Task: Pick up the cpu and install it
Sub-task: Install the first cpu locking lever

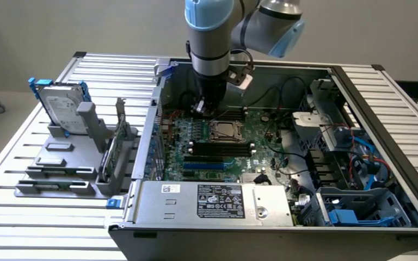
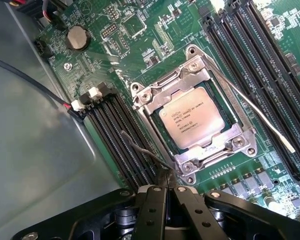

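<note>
The cpu [image 2: 192, 120] lies flat inside the socket [image 2: 195, 55] on the green board [image 2: 140, 30], so it looks put in its place. It is a small square with a smooth, shiny silver top and tiny dark writing. The socket is a hard grey metal frame with round screws at its corners. It goes all around the chip, likely to stop it sliding. The gripper [image 2: 167, 195] hangs low just beside the socket, and its two black fingers [image 2: 152, 210] are pressed together. Their tips sit at the end of a thin bent wire lever [image 2: 140, 147], likely the bar that locks the frame. They do not pinch it. Long black slots [image 2: 115, 135] run beside it.
</note>
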Available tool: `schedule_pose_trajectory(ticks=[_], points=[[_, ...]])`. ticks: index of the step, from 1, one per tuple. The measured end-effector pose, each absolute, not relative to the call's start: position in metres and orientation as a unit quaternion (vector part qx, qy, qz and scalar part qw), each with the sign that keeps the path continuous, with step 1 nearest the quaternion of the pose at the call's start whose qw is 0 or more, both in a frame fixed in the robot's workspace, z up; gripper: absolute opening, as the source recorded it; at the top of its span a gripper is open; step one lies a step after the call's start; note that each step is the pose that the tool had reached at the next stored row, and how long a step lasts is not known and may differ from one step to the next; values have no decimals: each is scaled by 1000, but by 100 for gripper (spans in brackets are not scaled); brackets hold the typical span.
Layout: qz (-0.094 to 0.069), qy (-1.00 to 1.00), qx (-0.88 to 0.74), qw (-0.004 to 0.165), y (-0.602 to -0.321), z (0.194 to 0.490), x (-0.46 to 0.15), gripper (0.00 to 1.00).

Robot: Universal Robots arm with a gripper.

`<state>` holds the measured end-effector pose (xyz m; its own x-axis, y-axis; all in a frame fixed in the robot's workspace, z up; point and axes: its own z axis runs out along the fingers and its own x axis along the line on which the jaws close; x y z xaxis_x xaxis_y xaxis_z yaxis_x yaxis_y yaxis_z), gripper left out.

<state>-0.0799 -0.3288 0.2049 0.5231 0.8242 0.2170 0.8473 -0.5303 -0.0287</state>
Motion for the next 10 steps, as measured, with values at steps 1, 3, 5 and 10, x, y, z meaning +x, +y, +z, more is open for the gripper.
schedule_pose_trajectory(ticks=[1, 3, 5, 10], points=[[-88, -480, -870, 65, -329, 204, -80, 11], [-88, -480, -870, 65, -329, 203, -80, 11], [-88, -480, -870, 65, -329, 203, -80, 11], [-88, -480, -870, 64, -329, 201, -79, 11]])
